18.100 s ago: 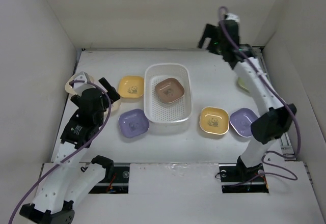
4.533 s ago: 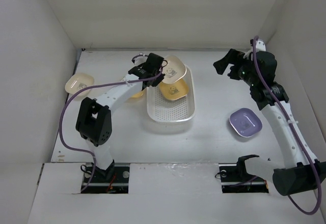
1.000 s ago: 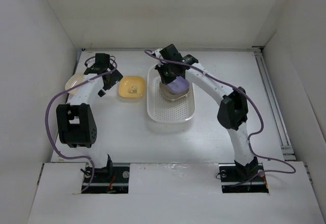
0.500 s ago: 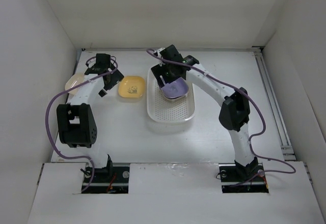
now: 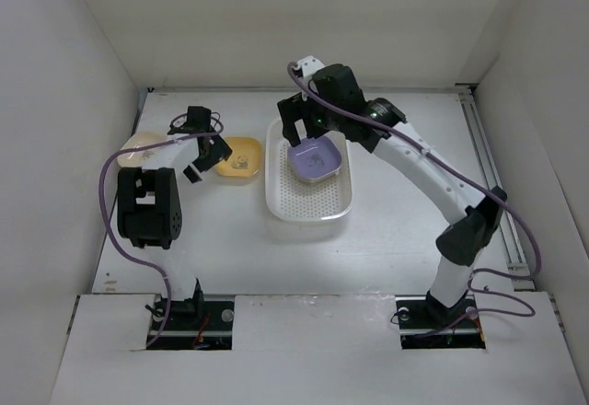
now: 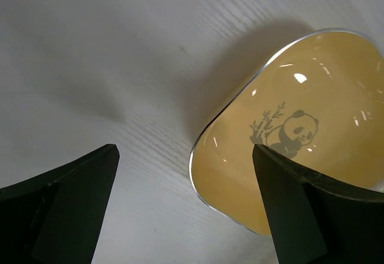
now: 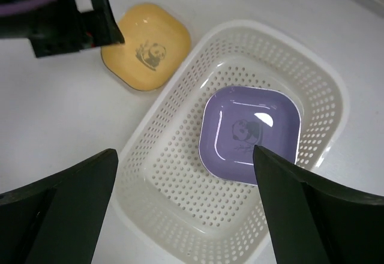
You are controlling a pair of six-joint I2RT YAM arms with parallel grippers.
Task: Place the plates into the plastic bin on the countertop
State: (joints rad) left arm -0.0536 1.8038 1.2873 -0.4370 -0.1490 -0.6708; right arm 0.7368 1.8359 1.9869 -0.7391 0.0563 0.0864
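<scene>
Plates, rounded-square shallow plastic: I count three on my screens. At far left, a cream plate [image 5: 138,147] lies on the flat white countertop [image 5: 386,239] near the left wall. Next comes the left gripper [image 6: 183,150], fingers spread wide and gripping nothing, just beside a yellow panda-printed plate [image 5: 239,158]. That plate lies flat on the counter, left of the white perforated plastic bin [image 5: 307,217]. In the bin's far half lies a lavender plate [image 5: 316,158], flat, picture up. The right gripper [image 7: 185,152] hangs above the bin, fingers spread, empty.
</scene>
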